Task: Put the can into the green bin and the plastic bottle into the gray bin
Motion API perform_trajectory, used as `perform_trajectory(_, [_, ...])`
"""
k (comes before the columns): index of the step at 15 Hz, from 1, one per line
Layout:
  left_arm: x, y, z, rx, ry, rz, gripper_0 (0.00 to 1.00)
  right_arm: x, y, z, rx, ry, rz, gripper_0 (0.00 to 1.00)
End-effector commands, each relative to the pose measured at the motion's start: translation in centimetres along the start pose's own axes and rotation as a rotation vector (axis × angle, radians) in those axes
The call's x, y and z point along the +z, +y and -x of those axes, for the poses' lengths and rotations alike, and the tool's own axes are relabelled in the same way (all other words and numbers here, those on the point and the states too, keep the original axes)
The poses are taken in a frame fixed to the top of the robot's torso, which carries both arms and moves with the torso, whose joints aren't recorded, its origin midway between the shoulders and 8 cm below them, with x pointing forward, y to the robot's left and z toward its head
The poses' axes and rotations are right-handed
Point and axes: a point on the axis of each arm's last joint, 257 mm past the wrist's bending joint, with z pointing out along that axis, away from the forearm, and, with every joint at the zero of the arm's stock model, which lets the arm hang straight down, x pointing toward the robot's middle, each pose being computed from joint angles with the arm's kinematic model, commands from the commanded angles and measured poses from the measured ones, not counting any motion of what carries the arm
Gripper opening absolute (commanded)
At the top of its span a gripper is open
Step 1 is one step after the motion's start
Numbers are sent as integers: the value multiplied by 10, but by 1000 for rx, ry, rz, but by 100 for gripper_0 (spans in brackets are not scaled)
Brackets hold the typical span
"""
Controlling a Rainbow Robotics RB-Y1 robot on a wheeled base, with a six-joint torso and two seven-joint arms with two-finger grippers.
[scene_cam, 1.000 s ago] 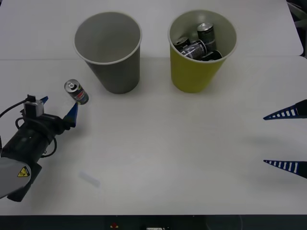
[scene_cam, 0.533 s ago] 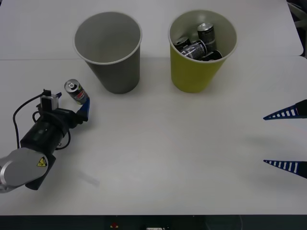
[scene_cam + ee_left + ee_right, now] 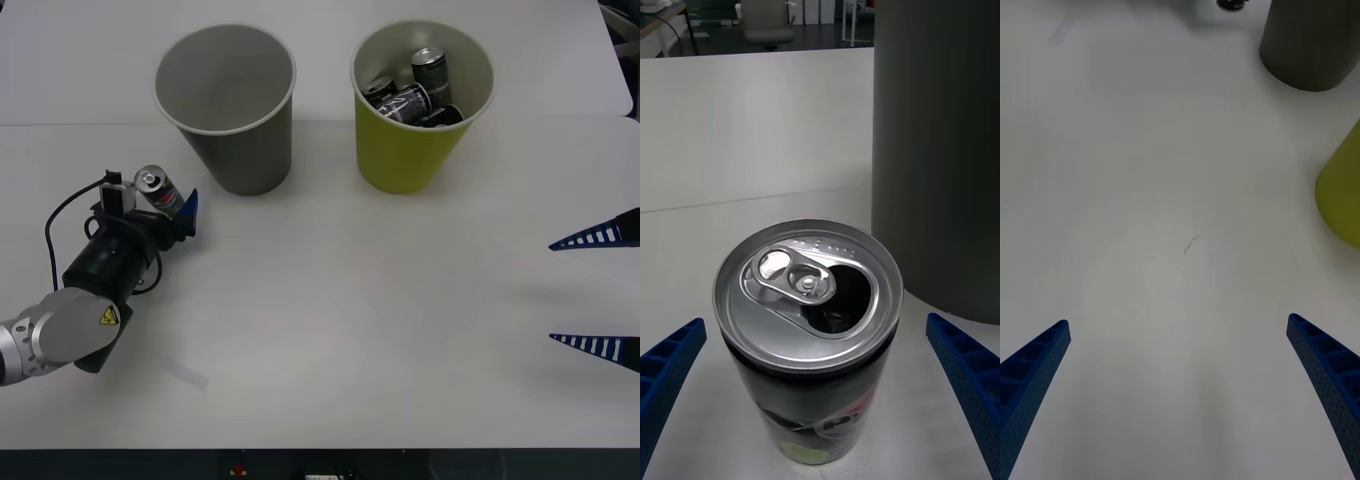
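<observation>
Your left gripper (image 3: pixel 158 205) has moved forward and toward the gray bin (image 3: pixel 228 105), and its open fingers now straddle the can (image 3: pixel 160 192), which sat ahead of them before.

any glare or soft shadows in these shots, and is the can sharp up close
Left wrist view: the small dark drink can with its silver pull-tab top is sharp, with bright highlights on the lid; the room behind looks soft. Front view: the gray tapered bin and yellow-green bin cast only faint, diffuse shadows. Right wrist view: even light on the white table, no hard glare.
</observation>
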Motion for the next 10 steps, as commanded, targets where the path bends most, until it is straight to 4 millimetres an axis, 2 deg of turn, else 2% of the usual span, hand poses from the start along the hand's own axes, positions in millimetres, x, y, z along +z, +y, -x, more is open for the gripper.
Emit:
perform_trajectory(1, [3, -3, 1, -3, -3, -1, 100, 0, 0, 0, 0, 0, 0, 100])
perform_trajectory(2, [3, -3, 2, -5, -5, -2, 52, 0, 0, 0, 0, 0, 0, 100])
perform_trajectory(3, [3, -2, 1, -3, -3, -1, 0, 0, 0, 0, 0, 0, 0, 100])
perform_trajectory(10, [1, 2, 6, 14, -10, -6, 0, 0, 0, 0, 0, 0, 0, 100])
